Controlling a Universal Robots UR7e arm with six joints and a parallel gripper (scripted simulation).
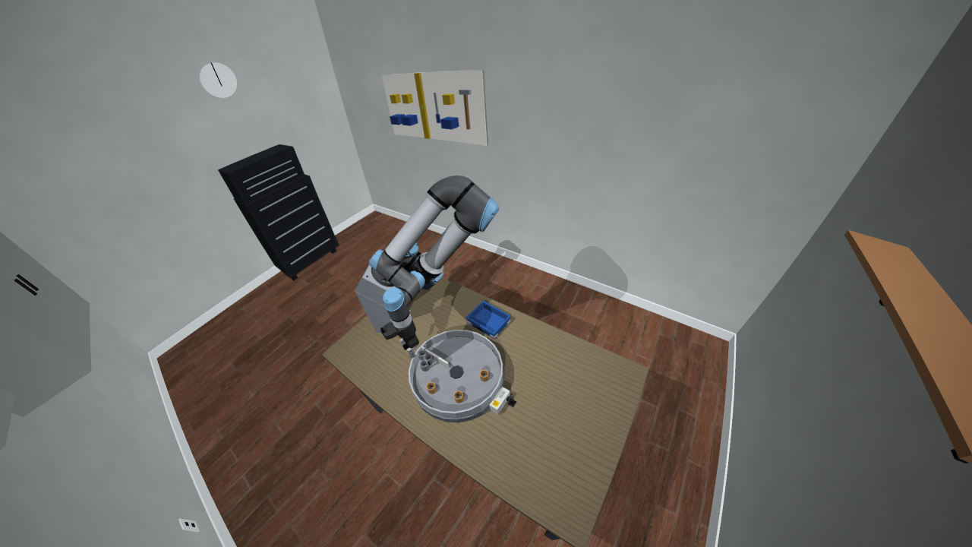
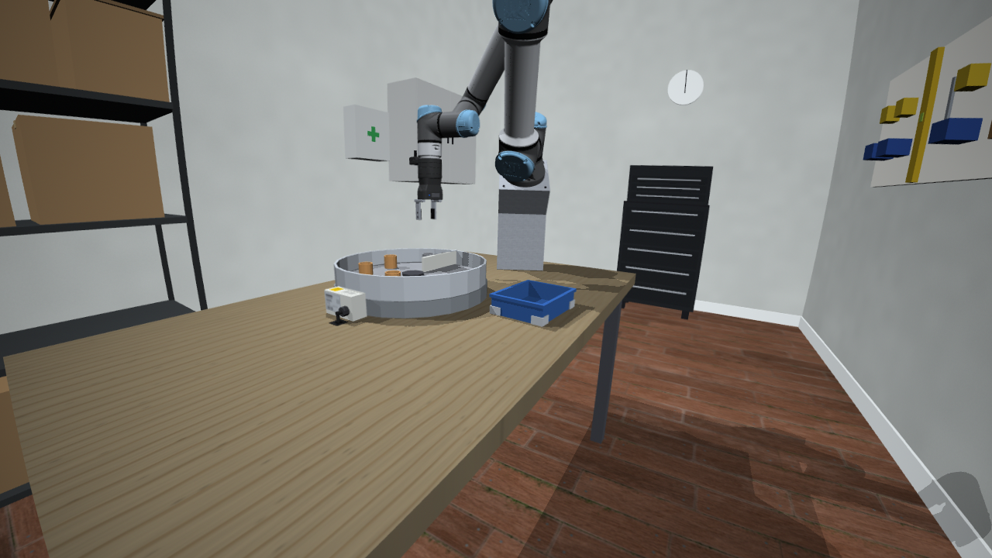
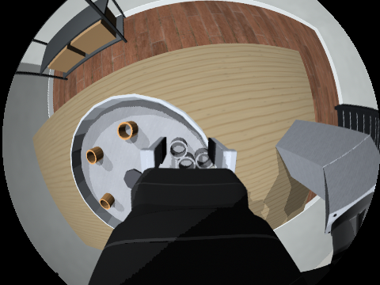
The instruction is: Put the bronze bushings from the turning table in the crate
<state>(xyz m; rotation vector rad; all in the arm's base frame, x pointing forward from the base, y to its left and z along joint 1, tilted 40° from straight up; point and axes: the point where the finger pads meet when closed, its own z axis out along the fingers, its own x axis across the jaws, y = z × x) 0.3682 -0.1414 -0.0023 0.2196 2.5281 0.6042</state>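
The round grey turning table (image 1: 456,374) stands on the wooden bench. Three bronze bushings lie on it: one (image 1: 484,374), one (image 1: 459,396) and one (image 1: 431,387); they also show in the wrist view (image 3: 127,131) (image 3: 95,154) (image 3: 107,201). Steel bushings (image 1: 425,358) cluster by a white guide bar (image 1: 439,358) at the table's edge; in the wrist view the steel bushings (image 3: 187,153) sit right under the fingers. My gripper (image 2: 425,210) hangs open and empty well above that cluster, and it shows in the wrist view (image 3: 186,150). The blue crate (image 1: 488,318) is empty beside the turning table.
A small white switch box (image 2: 344,303) sits against the turning table's rim. The robot's grey pedestal (image 2: 522,230) stands behind the crate (image 2: 532,301). A shelf with cardboard boxes (image 2: 83,125) stands at the left, a black drawer cabinet (image 2: 662,235) at the back.
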